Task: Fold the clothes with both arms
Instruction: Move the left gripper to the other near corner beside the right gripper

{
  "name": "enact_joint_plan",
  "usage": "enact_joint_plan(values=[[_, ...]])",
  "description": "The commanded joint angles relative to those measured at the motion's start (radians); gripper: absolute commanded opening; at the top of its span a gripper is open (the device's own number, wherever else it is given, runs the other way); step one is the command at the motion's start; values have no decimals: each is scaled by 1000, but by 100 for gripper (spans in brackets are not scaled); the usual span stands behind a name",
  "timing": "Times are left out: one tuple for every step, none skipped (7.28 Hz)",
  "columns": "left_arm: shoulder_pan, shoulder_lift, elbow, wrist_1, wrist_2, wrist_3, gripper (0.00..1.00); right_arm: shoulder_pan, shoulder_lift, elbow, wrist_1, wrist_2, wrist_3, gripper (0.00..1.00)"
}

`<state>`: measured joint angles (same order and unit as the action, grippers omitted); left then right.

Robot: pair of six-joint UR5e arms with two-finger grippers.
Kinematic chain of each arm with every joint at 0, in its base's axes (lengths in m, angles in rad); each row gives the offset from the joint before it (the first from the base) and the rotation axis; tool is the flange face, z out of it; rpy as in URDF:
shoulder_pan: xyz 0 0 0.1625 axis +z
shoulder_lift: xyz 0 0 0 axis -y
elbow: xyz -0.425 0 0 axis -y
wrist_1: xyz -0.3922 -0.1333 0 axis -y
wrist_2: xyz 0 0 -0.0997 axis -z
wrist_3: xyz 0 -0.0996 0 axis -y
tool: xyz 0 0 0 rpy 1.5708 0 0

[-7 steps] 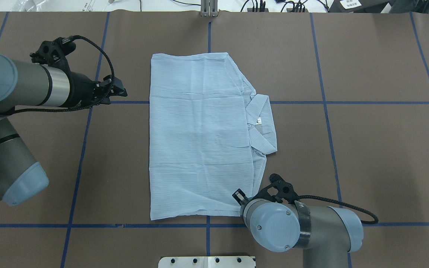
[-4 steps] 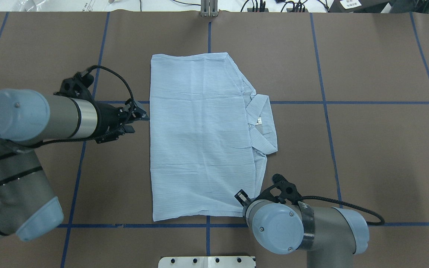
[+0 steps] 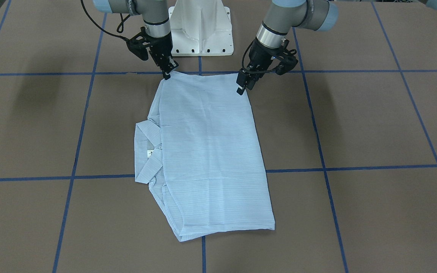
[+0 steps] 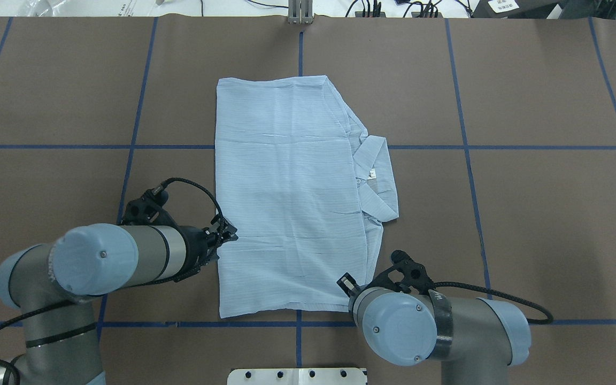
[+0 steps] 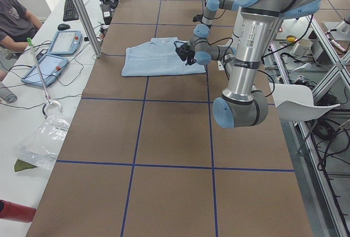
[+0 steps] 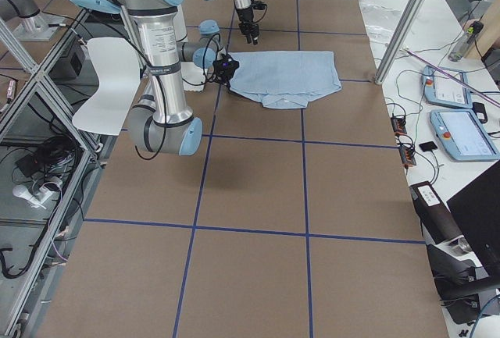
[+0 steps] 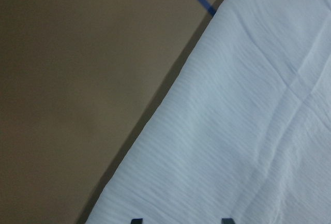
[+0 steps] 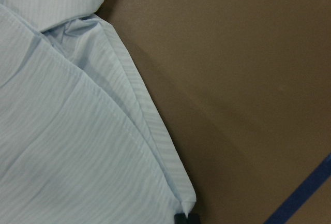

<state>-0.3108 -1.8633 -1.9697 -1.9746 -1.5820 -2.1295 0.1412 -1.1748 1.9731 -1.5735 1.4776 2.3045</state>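
Observation:
The pale-blue striped shirt (image 4: 286, 203) lies flat, folded to a long rectangle (image 3: 211, 151), its collar (image 4: 375, 179) sticking out on my right side. My left gripper (image 4: 229, 235) hovers at the shirt's left edge by the near corner (image 3: 240, 86). The left wrist view shows its fingertips (image 7: 135, 220) apart over the cloth (image 7: 248, 131), so it is open. My right gripper (image 3: 168, 74) sits at the near right corner, mostly hidden under its wrist in the overhead view. In the right wrist view its tips (image 8: 186, 218) are shut on the corner of the shirt (image 8: 67, 146).
The white pedestal base (image 3: 199, 30) stands just behind the shirt's near edge. Blue tape lines (image 4: 468, 147) cross the brown table. A desk with tablets (image 5: 52, 51) and a seated person (image 5: 16, 12) lies beyond the far edge.
My left arm has swung from the far left of the shirt down along its left edge to the near corner. The right arm has barely moved.

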Motion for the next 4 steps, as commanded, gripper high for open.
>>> enact_joint_plan(values=[[97, 35, 2, 3, 37, -56, 58, 0, 0, 13, 1, 3, 0, 0], [122, 39, 3, 5, 39, -61, 58, 0, 0, 13, 0, 3, 0, 0], [145, 47, 8, 5, 39, -78, 58, 0, 0, 12, 1, 3, -2, 0], [160, 52, 11, 5, 39, -78, 58, 0, 0, 13, 1, 3, -2, 0]])
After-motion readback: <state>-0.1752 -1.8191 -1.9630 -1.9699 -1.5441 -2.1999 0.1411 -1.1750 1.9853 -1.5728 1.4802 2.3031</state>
